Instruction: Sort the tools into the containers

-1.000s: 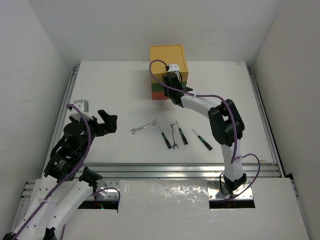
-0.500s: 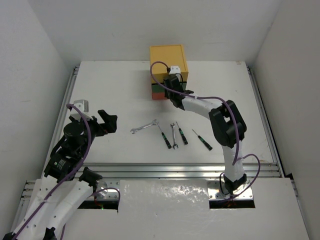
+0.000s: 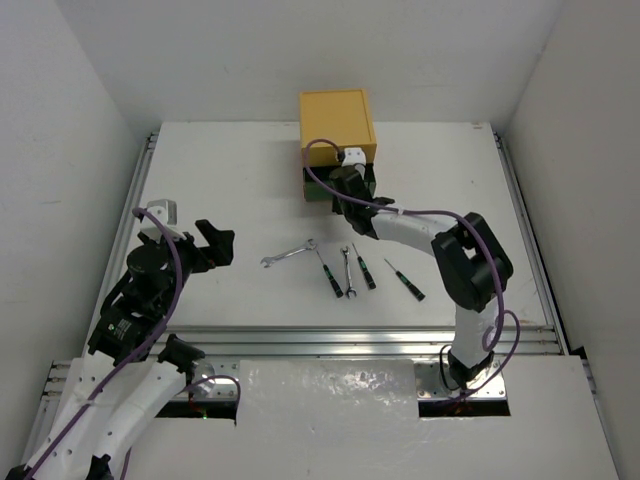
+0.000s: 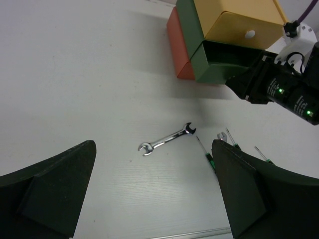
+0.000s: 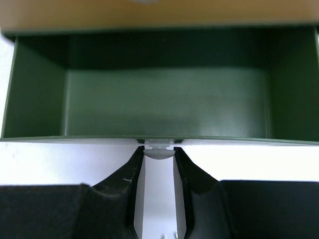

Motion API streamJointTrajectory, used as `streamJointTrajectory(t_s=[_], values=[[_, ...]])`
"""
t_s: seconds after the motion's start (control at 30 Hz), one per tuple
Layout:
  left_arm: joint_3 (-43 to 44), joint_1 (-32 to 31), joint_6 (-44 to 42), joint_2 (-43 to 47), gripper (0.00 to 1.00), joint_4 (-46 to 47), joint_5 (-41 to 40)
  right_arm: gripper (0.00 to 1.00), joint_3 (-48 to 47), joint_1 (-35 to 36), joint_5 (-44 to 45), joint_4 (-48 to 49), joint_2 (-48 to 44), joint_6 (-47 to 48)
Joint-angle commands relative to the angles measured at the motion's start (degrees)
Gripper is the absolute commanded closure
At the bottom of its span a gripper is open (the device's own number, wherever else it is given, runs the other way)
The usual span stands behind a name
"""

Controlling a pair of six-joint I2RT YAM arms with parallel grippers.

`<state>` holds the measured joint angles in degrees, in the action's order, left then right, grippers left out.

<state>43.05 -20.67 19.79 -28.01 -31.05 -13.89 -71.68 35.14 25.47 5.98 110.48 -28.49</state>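
Note:
The chest's yellow top drawer [image 3: 338,118] is closed, and its green middle drawer [image 5: 164,102] stands pulled out and empty. My right gripper [image 5: 159,155] is shut on that drawer's white knob [image 5: 159,151]; from above the right gripper [image 3: 346,184] sits just in front of the chest. On the table lie a silver wrench [image 3: 289,254], a green-handled screwdriver [image 3: 330,274], a smaller wrench [image 3: 347,272] and two more screwdrivers [image 3: 363,268] [image 3: 405,280]. My left gripper [image 3: 215,243] hangs open at the left, well short of the wrench [image 4: 167,140], holding nothing.
The red-orange bottom drawer [image 4: 178,45] is closed under the green one [image 4: 222,62]. A metal rail [image 3: 350,335] runs along the table's near edge. White walls close in the table at the left, right and back.
My right gripper has drawn back toward the near side with the knob, sliding the green drawer out of the chest. The left arm has stayed still.

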Motion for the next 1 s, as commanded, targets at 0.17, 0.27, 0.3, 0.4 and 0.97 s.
streamJointTrajectory(t_s=[0.17,0.27,0.3,0.4,0.97], values=[[-0.07,-0.16,-0.37,0.5,0.0,2.92,0.18,1.0,6.02,2.39,0.63,4.13,-7.82,-2.18],[-0.07,-0.25,-0.37,0.59,0.0,2.92,0.18,1.0,6.55,3.01,0.45,3.87,-8.0,-2.1],[-0.07,-0.17,-0.37,0.59,0.0,2.92,0.18,1.0,6.38,3.01,0.28,3.52,-7.73,-2.1],[-0.07,-0.16,-0.37,0.68,0.0,2.92,0.09,1.0,6.55,3.18,0.01,3.25,-7.91,-2.1],[-0.07,-0.16,-0.37,-0.29,0.0,2.92,0.27,0.36,15.07,3.36,-2.09,-0.09,-19.66,-3.06]])
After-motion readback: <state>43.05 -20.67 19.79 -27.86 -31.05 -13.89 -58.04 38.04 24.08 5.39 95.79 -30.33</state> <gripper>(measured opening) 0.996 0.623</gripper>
